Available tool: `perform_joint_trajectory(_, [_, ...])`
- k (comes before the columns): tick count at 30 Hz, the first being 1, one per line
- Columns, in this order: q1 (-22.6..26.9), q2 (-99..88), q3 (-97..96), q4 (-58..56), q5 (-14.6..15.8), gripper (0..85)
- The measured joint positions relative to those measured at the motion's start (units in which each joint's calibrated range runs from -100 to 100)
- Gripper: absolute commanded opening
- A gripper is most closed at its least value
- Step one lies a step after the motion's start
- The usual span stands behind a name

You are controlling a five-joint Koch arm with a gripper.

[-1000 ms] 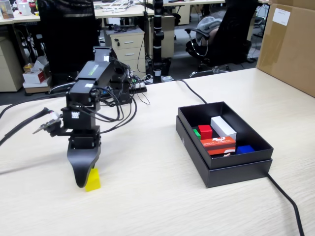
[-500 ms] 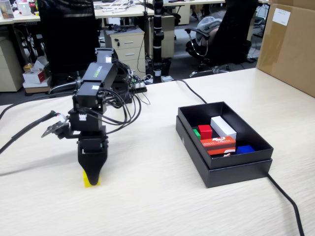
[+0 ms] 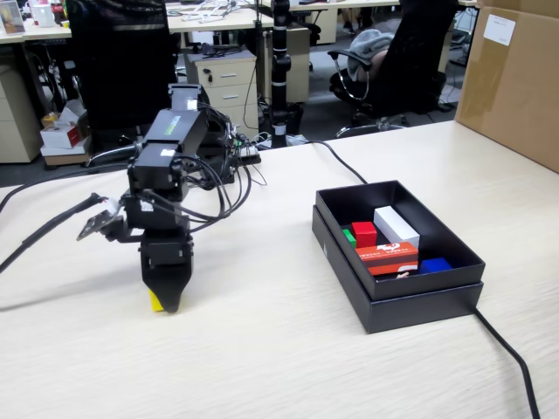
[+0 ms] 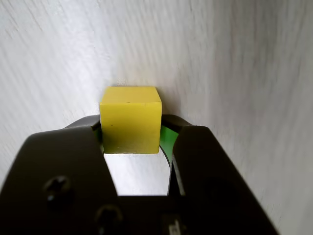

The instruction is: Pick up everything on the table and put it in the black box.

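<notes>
The yellow cube point(image 4: 130, 117) sits between my gripper's point(image 4: 131, 128) two black jaws, which press on its left and right sides. In the fixed view my gripper point(image 3: 165, 301) points straight down at the pale wood table point(image 3: 262, 349), left of centre, with a sliver of the yellow cube point(image 3: 155, 302) showing at its tip. The cube looks to be on or just above the table. The black box point(image 3: 419, 301) stands to the right. The red cube point(image 3: 364, 233) and the green cube point(image 3: 349, 236) lie inside it.
The box also holds a white oblong block point(image 3: 396, 226), a red-and-white packet point(image 3: 388, 257) and a blue piece point(image 3: 436, 264). A big brown carton point(image 3: 515, 78) stands at the far right. Black cables point(image 3: 44, 229) run over the table left of the arm and past the box point(image 3: 511, 358).
</notes>
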Motion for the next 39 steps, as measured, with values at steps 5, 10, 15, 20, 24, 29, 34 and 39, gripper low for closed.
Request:
perform_joint_trajectory(5, [2.54, -21.36, -9.77, -5.5, 3.17, 2.4])
perform_joint_trajectory(10, [6.35, -37.67, -20.17, -6.27, 4.54, 2.4])
perform_joint_trajectory(15, [13.38, -54.24, -25.1, -6.35, 7.47, 2.5])
perform_joint_trajectory(20, [22.32, -62.65, -24.74, -6.5, 11.14, 2.5])
perform_joint_trajectory(24, [28.42, -57.86, -12.6, -7.51, 13.97, 2.7])
perform_joint_trajectory(29, [30.38, -39.48, -2.1, -7.36, 16.17, 2.8])
perform_joint_trajectory(34, [30.23, -24.34, 0.82, -7.2, 17.0, 2.8])
perform_joint_trajectory(39, [29.65, -19.16, 0.91, -7.2, 17.63, 3.2])
